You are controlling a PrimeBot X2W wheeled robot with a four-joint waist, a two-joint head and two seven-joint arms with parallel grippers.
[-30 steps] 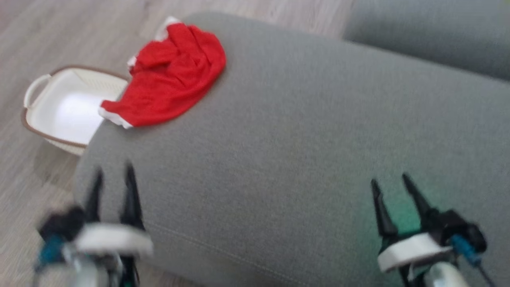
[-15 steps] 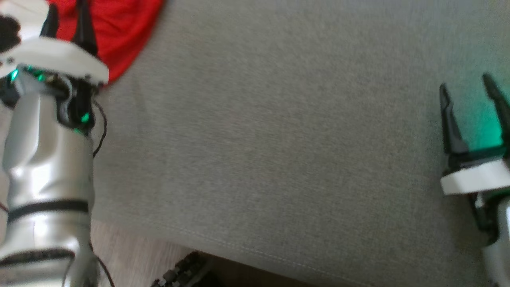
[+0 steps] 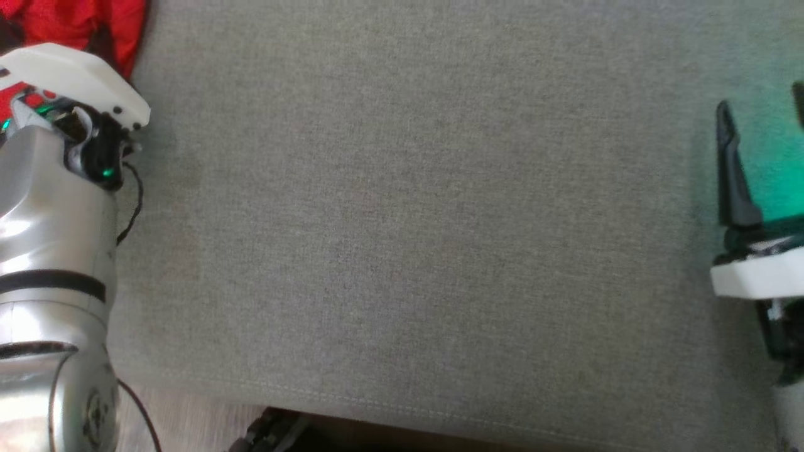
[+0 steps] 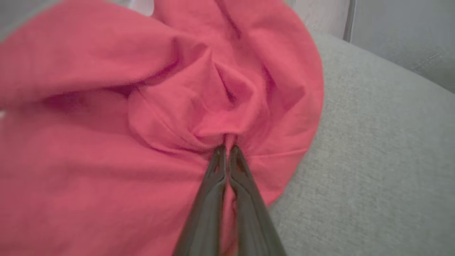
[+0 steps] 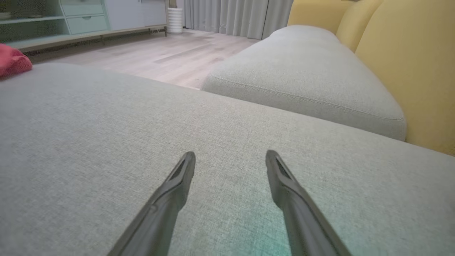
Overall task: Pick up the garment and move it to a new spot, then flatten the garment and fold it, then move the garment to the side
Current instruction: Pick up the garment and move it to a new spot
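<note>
The head camera looks almost straight down on the grey seat cushion (image 3: pixel 402 220), fairly close, the red garment (image 3: pixel 75 19) cut off at its top left corner. The left wrist camera sits right over that garment, peering along the left fingers (image 4: pixel 211 199). The right wrist camera rides low over the same cushion, facing along the right fingers (image 5: pixel 170 199) towards the wooden floor (image 5: pixel 170 57) and yellow backrest (image 5: pixel 408 71), garment small at far left.

Red garment (image 4: pixel 106 160), crumpled (deep folds), on grey cushion (image 4: pixel 373 160); one fold pinched
</note>
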